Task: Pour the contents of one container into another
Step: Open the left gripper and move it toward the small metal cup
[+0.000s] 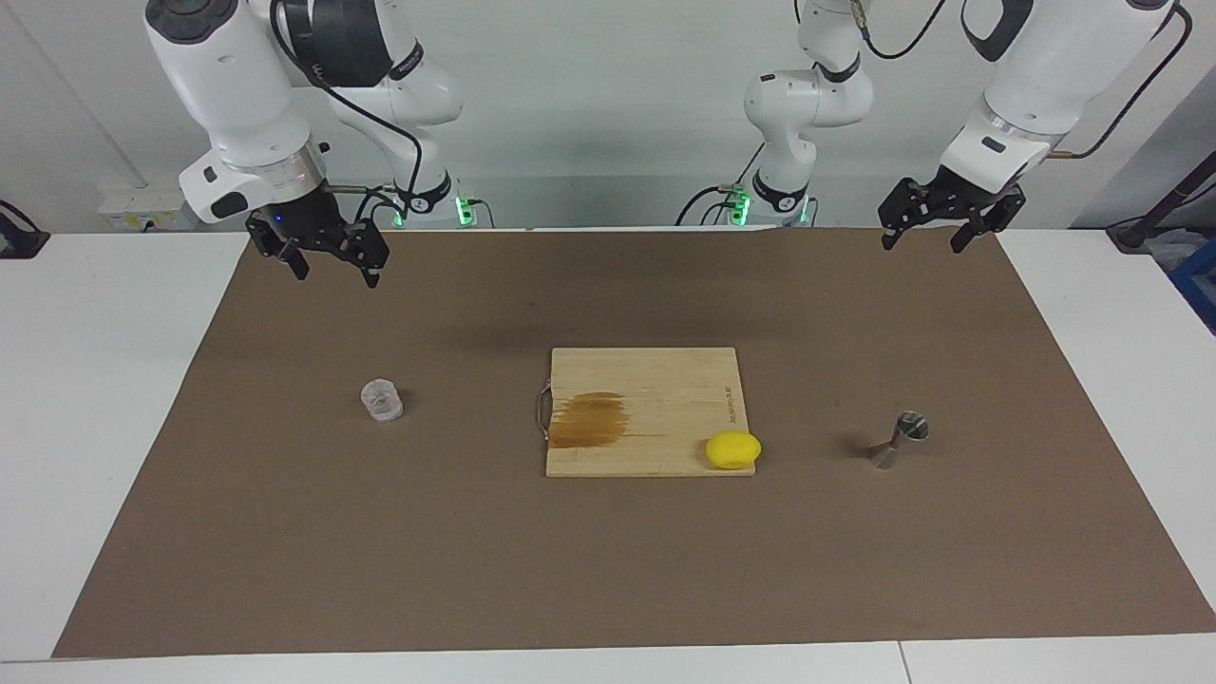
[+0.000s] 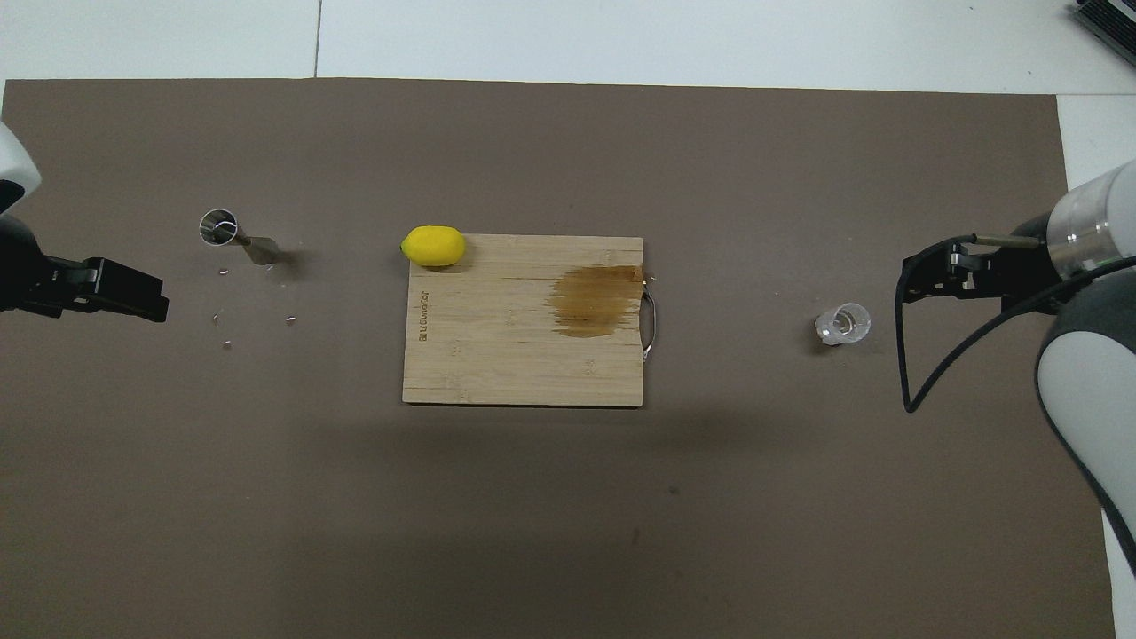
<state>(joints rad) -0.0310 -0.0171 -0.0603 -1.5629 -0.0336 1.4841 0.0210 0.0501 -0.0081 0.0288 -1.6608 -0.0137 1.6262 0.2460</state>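
The clear plastic cup (image 1: 382, 400) stands upright on the brown mat (image 1: 285, 570) toward the right arm's end of the bench (image 1: 85, 427), at about nine o'clock from the bamboo cutting board (image 1: 655, 380) in the facing view and well apart from it. The steel jigger (image 1: 900, 440) stands on the mat toward the left arm's end, at about three o'clock from the board, its open cone up. A lemon (image 1: 732, 449) rests on the board's corner farthest from the robots on that side, and a brown stain marks the board.

The right end effector (image 1: 330, 257) hangs in the air over the mat, roughly at eleven o'clock from the cup, its fingers apart and holding nothing. The left end effector (image 1: 935, 224) waits over the mat's edge at about one o'clock from the jigger, fingers also spread and empty.

The cup looks light, thin-walled and smooth, so it probably slips or tips easily and may flex under a hard squeeze. A sensible hold is across its side wall near mid-height, with moderate pressure, leaving the rim free for pouring. The jigger is rigid but narrow-based and top-heavy in look; a knock would likely topple it, so gripping its waist to steady it seems wise.
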